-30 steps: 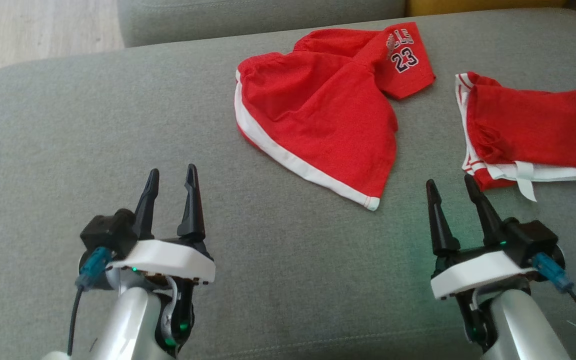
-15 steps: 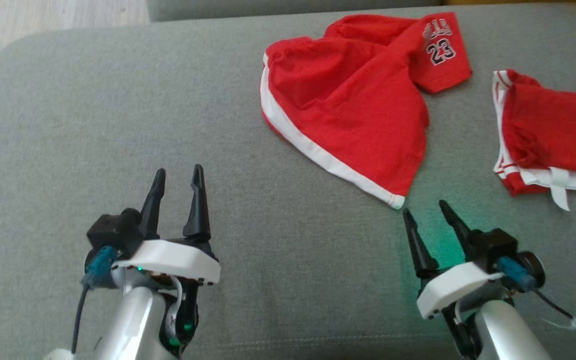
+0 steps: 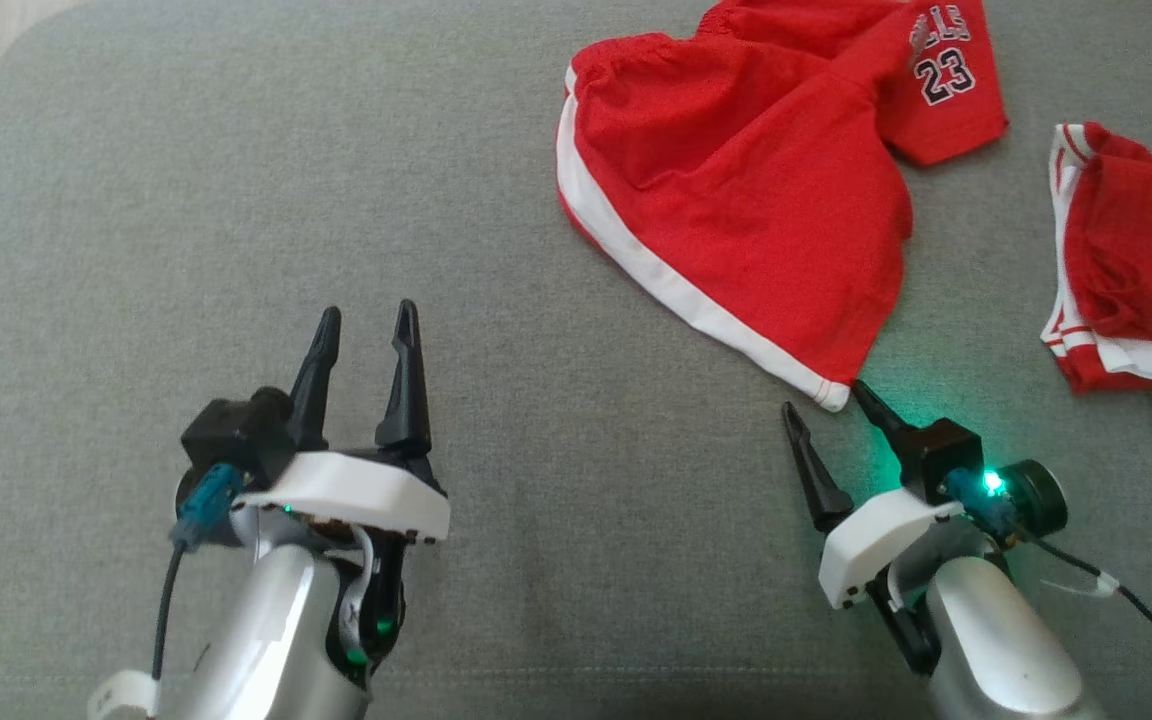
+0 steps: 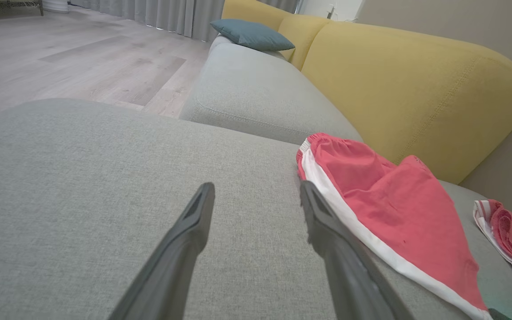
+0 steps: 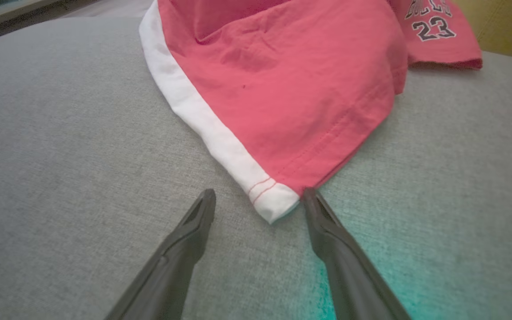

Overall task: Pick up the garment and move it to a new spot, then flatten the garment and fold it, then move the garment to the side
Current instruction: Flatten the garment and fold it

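The garment (image 3: pixel 756 190) is a pair of red shorts with a white side stripe and a "23" print, lying crumpled on the grey cushion (image 3: pixel 236 200). It also appears as the garment (image 5: pixel 291 80) in the right wrist view and the garment (image 4: pixel 385 213) in the left wrist view. My right gripper (image 3: pixel 828 400) is open, its fingertips flanking the white-trimmed lower corner (image 5: pixel 274 202) of the shorts, the right finger touching the hem. My left gripper (image 3: pixel 366 315) stands open over bare cushion, well left of the shorts, with nothing between its fingers.
A second red garment with white trim (image 3: pixel 1126 270) lies bunched at the right edge. A yellow sofa back (image 4: pixel 407 89), another grey seat cushion (image 4: pixel 256 98) and a teal pillow (image 4: pixel 251 34) stand behind. Wood floor (image 4: pixel 60 58) lies beyond the cushion's left edge.
The head camera has shifted, so the whole scene slid. My right gripper has moved down and left to the shorts' lower corner. The left gripper has barely moved.
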Motion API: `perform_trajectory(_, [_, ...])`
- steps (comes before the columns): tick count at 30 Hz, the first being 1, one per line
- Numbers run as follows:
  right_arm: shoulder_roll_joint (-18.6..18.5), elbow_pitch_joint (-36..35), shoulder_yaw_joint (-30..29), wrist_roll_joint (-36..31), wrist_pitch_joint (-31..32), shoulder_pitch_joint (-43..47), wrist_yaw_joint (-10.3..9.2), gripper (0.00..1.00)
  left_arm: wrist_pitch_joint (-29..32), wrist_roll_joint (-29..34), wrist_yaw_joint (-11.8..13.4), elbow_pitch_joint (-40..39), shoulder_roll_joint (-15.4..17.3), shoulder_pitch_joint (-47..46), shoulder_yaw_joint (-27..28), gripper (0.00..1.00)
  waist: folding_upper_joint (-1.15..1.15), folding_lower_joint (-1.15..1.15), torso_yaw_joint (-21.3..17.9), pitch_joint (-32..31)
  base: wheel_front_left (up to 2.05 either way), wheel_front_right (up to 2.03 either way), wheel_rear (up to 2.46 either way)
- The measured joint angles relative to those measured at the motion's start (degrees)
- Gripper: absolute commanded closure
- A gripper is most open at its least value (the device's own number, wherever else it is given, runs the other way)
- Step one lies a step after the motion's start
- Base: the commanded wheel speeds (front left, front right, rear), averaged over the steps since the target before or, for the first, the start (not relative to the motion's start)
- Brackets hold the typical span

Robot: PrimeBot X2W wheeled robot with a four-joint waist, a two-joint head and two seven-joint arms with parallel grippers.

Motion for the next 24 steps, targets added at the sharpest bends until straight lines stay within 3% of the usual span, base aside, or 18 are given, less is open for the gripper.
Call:
perform_trajectory(6, [0.0, 3.74, -1.72, -0.53, -0.51, -2.41, 0.0, 0.0, 0.0, 0.0, 0.02, 0.02, 0.0, -0.84, -0.02, 0.0, 0.0, 0.0, 0.61, 0.49, 0.0, 0.0, 0.0])
perform_trajectory(7, [0.0, 4.25, -1.88, -0.52, -0.51, -2.8, 0.0, 0.04, 0.0, 0.0, 0.03, 0.02, 0.0, -0.84, -0.02, 0.0, 0.0, 0.0, 0.64, 0.53, 0.0, 0.0, 0.0])
perform_trajectory(9, [0.01, 5.25, -1.96, -0.47, -0.52, -3.57, 0.0, 1.0, 0.0, 0.0, 0.24, 0.02, 0.0, -0.84, -0.01, 0.0, 0.0, 0.0, 0.62, 0.55, 0.0, 0.0, 0.0])
perform_trajectory(24, [-0.02, 6.6, -6.84, -2.22, -2.14, -4.36, 0.0, 1.0, 0.0, 0.63, -0.18, 0.47, -0.01, -0.84, 0.57, 0.0, 0.0, 0.0, -2.29, -1.09, 0.0, 0.0, 0.0])
